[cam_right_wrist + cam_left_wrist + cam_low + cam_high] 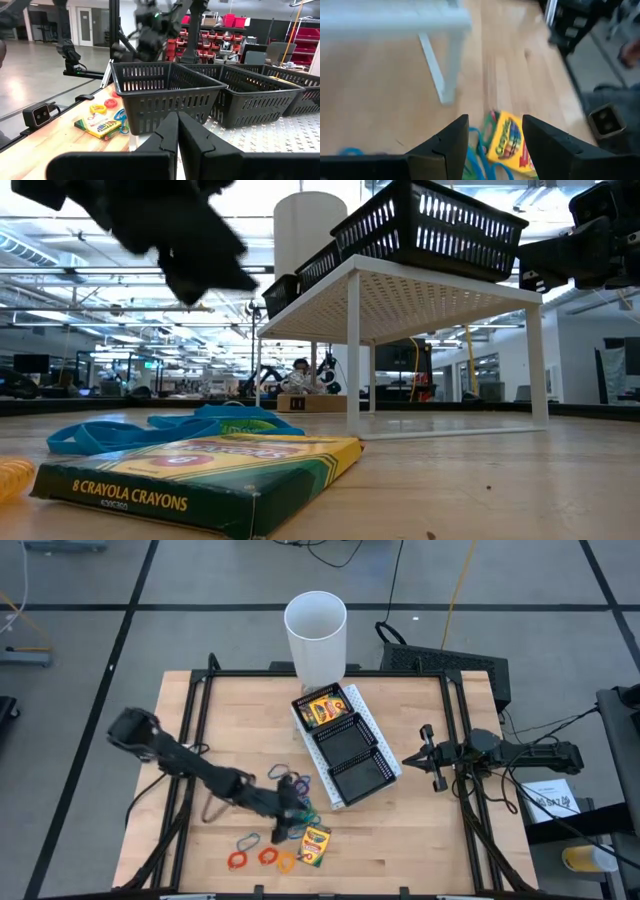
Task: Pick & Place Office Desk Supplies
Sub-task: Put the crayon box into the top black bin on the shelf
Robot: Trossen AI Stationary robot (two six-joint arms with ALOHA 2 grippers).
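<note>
One yellow-and-green crayon box [315,845] lies flat on the table near its near edge. More crayon boxes [325,708] fill the far compartment of the black mesh tray [352,752]. Rubber-band loops lie around the lone box: orange and red ones [262,858], blue and green ones [150,430], and grey ones [289,778]. My left gripper [295,818] hovers open just left of the lone box [510,142], holding nothing. My right gripper [412,755] waits shut at the tray's right side, level with the baskets [165,95].
The tray sits on a white raised rack [400,290] whose legs [435,65] stand on the table. A tall white cup [316,635] stands at the table's far edge behind the tray. Bare wood lies right of the lone box.
</note>
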